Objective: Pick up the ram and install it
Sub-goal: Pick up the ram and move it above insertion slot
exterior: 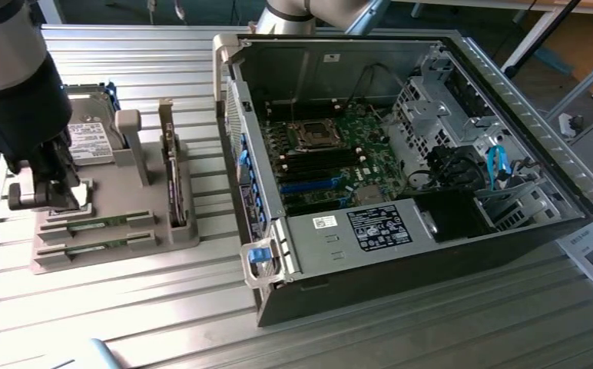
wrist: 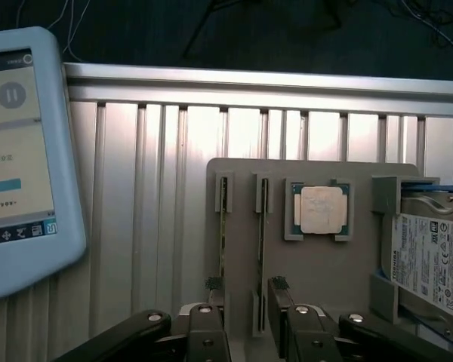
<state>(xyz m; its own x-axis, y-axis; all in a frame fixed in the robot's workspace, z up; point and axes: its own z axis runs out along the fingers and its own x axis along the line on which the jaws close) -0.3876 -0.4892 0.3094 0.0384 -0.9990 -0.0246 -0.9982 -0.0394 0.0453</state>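
Two ram sticks stand on edge in slots of a grey holder [wrist: 317,264]. One ram stick [wrist: 263,226] runs between my open gripper's [wrist: 245,290] fingertips [wrist: 214,286], near the stick's end. The other ram stick [wrist: 223,226] lies just beside one finger. In the exterior view the gripper [exterior: 48,200] hangs low over the holder's [exterior: 122,257] left end, with the ram sticks [exterior: 97,224] reaching out to its right. Nothing is held.
In the holder a square silver processor [wrist: 321,210] and a hard drive [wrist: 426,260] sit beside the sticks. An open computer case [exterior: 379,154] with its motherboard [exterior: 327,157] lies at the exterior view's right. A tablet-like pendant [wrist: 23,158] rests on the ribbed metal table [wrist: 151,188].
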